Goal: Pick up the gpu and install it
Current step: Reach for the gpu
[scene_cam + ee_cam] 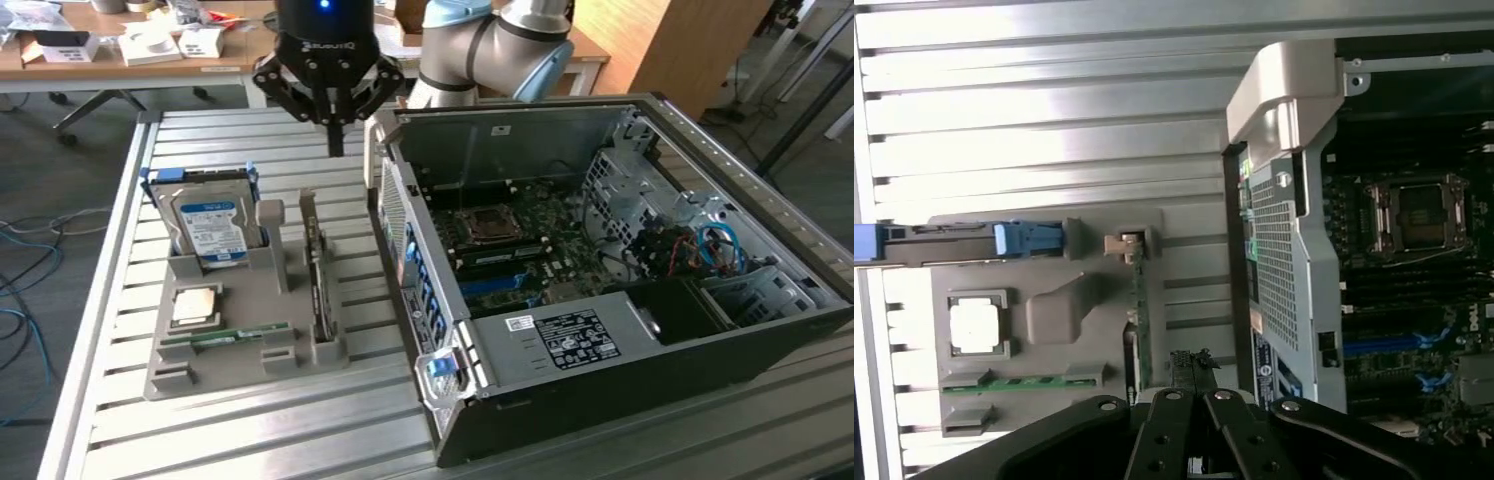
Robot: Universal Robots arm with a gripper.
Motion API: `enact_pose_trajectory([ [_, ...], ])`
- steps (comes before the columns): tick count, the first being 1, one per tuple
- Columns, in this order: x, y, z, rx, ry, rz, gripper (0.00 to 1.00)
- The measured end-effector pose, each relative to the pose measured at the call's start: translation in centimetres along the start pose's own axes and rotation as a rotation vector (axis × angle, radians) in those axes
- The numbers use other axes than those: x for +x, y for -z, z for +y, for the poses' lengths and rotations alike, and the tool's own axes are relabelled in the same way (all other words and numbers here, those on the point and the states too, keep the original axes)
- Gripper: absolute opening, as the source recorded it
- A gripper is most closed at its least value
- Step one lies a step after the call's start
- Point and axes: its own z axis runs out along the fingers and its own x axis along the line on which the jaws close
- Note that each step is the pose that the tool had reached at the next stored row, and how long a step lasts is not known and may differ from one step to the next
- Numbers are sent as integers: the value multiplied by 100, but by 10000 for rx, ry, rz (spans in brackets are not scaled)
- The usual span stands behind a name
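Shut tight and empty, the gripper hangs over the slatted table, clear of everything under it. In the wrist view its closed tips sit just beside the near end of the gpu.

On the exterior view's clock face, the gpu lies at six o'clock from the jaws. It is a thin dark card standing on edge in a slot of the grey holder, its metal bracket end toward the gripper.

At seven o'clock from the gripper, a hard drive stands upright in the same holder, blue clip on top. Past it, in the holder's lower bays, lie a square chip and a green memory stick.

At four o'clock, the open case lies on its side, its perforated wall rising just beside the holder, between the gpu and the motherboard. Inside are an empty socket, a labelled power supply at the near end, and red and blue cables bunched at three o'clock.

At eleven o'clock, well behind the table, a desk carries small boxes.
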Motion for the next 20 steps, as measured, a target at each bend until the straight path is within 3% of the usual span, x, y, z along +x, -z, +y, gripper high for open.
enact_pose_trajectory([
  [15,350,2,-33,3,-135,-6,11],
  [20,383,2,-37,3,-150,-7,11],
])
